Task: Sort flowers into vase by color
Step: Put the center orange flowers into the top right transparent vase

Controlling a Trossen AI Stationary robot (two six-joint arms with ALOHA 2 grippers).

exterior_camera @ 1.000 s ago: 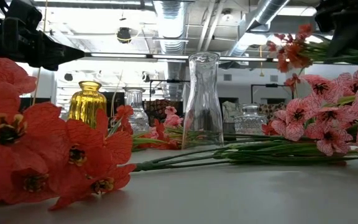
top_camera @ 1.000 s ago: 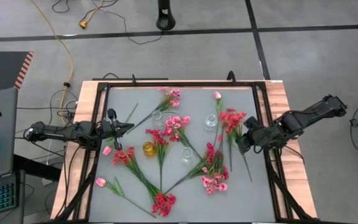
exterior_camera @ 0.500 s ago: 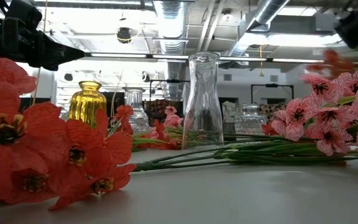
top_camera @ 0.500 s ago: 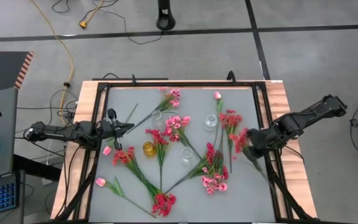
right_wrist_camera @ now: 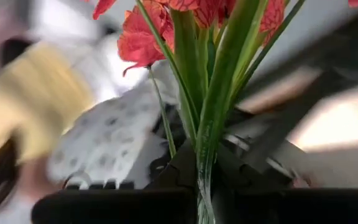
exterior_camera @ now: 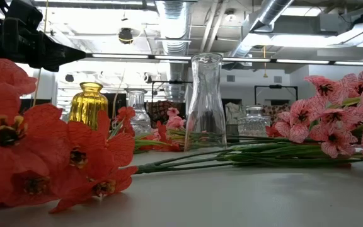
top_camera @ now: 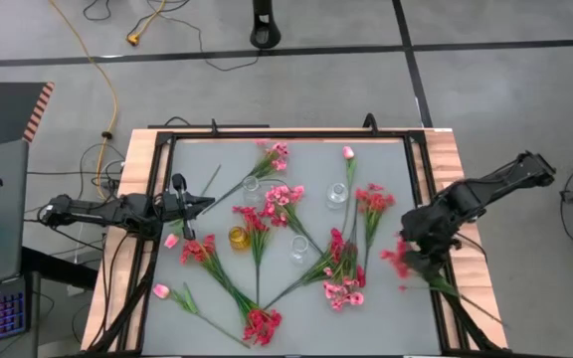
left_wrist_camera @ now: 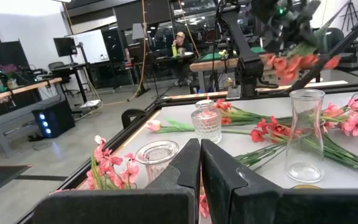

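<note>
Carried off the grey mat since a second earlier, the red sprig (top_camera: 403, 261) had travelled from just right of the central flowers to the table's right edge, and in the low view it had left the picture altogether. The right gripper (top_camera: 421, 249) was clamped on its green stem, the red blossoms pointing toward the mat and the stem trailing out past the table's near right corner; the right wrist view showed the stem (right_wrist_camera: 211, 127) pinched between the closed fingers. The other flowers (top_camera: 338, 268) lay scattered over the grey mat (top_camera: 306, 164): pink and red sprigs across the middle, a red cluster near the front edge, pale pink buds at the left and at the far side. Among them stood four vases: a yellow vase (top_camera: 238, 238) left of centre, a tall clear vase (top_camera: 298, 249) to its right, a clear round vase (top_camera: 336, 194) farther back, and another clear vase (top_camera: 252, 186) on the far side, just left of centre. The left gripper (top_camera: 207, 202) hung above the mat's left side, its fingers pressed together and holding nothing, unmoved from a second before. Beyond the table, the left wrist view showed a person seated at a far desk.
</note>
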